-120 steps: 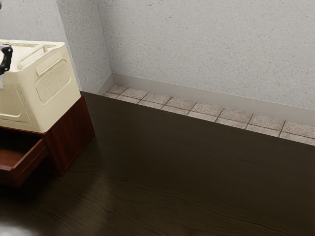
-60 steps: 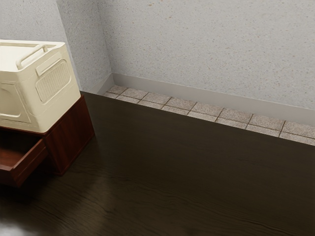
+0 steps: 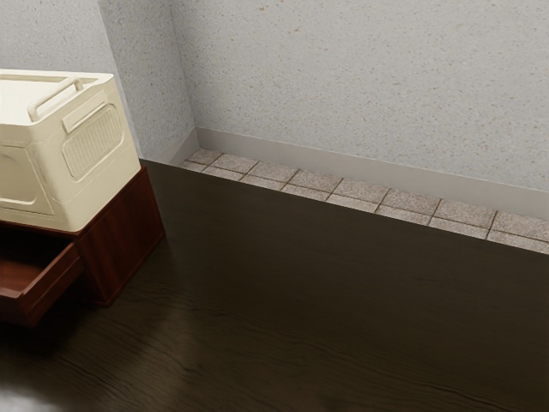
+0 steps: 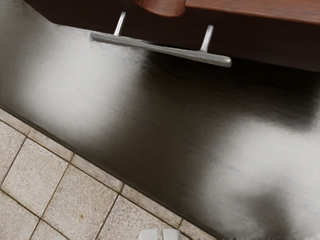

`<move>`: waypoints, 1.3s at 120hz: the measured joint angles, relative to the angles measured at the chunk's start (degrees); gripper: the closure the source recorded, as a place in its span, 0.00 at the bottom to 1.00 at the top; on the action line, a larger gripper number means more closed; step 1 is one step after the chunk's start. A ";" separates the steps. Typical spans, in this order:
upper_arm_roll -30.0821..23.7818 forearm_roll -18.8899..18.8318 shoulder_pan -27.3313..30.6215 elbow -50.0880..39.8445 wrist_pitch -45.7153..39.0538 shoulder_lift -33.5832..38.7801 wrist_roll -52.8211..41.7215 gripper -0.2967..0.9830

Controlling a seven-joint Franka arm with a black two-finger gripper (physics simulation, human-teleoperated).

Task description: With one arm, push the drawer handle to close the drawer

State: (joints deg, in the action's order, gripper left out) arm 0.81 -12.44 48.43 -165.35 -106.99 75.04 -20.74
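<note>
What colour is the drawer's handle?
The handle is silvery grey, with a metallic look; it shows best in the wrist view.

The brown drawer stands open, its handle silver.

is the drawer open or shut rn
Open. In the exterior view the drawer sticks out from the red-brown cabinet, and part of its inside shows beneath the cream box.
</note>
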 joint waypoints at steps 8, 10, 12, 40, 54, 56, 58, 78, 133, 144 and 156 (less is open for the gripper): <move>0.42 -0.08 3.01 -1.03 -0.55 0.28 -2.64 0.85; 0.47 -0.10 3.75 -1.34 -0.73 0.26 -3.26 0.85; 0.50 -0.11 4.43 -1.61 -0.89 0.24 -3.87 0.85; 0.63 -0.20 7.42 -2.80 -3.23 -3.41 -10.82 0.85; 0.68 -0.21 9.13 -2.88 -5.28 -6.36 -13.39 0.85; 0.68 -0.21 9.48 -2.88 -5.78 -7.23 -13.72 0.85; 0.68 -0.21 9.88 -2.89 -6.30 -8.03 -14.04 0.85; 0.68 -0.22 10.94 -2.89 -10.10 -10.82 -16.80 0.85; 1.48 -0.19 10.98 -2.98 -16.55 -16.28 -21.21 0.85; 1.44 -0.01 10.95 -2.95 -18.23 -17.25 -21.68 0.85; 1.33 0.22 10.76 -2.90 -20.31 -18.08 -22.00 0.85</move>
State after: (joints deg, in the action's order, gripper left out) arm 2.14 -12.22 59.19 -168.26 -127.30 56.96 -42.74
